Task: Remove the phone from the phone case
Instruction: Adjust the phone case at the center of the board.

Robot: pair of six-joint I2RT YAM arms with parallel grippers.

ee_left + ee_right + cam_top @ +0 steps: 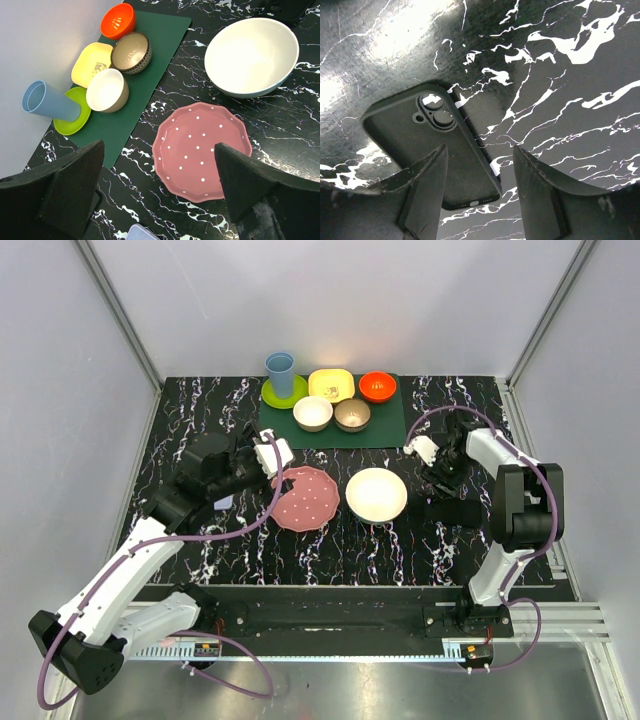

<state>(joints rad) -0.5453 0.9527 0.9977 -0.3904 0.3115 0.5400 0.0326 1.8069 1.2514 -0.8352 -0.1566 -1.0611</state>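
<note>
To the left of the pink dotted plate [305, 498], a pale lavender corner of the phone lies on the black marbled table [330, 550], mostly hidden under the left arm. The left gripper [157, 150] hangs above the plate's left side with its fingers spread wide and nothing between them. Beyond the plate, a dark green mat [385, 428] carries a blue cup [280, 370] on a lime saucer [270, 398], a yellow dish [331, 384], an orange bowl [377, 386], a cream bowl [312, 413] and a brown bowl [352, 414]. Just right of the plate stands a large white bowl [376, 494]. Further right of the plate, past that bowl, the empty dark phone [400, 132] case lies flat with its open side facing up and camera cut-outs at one end. The right gripper [480, 150] hovers over its end, fingers parted and holding nothing.
</note>
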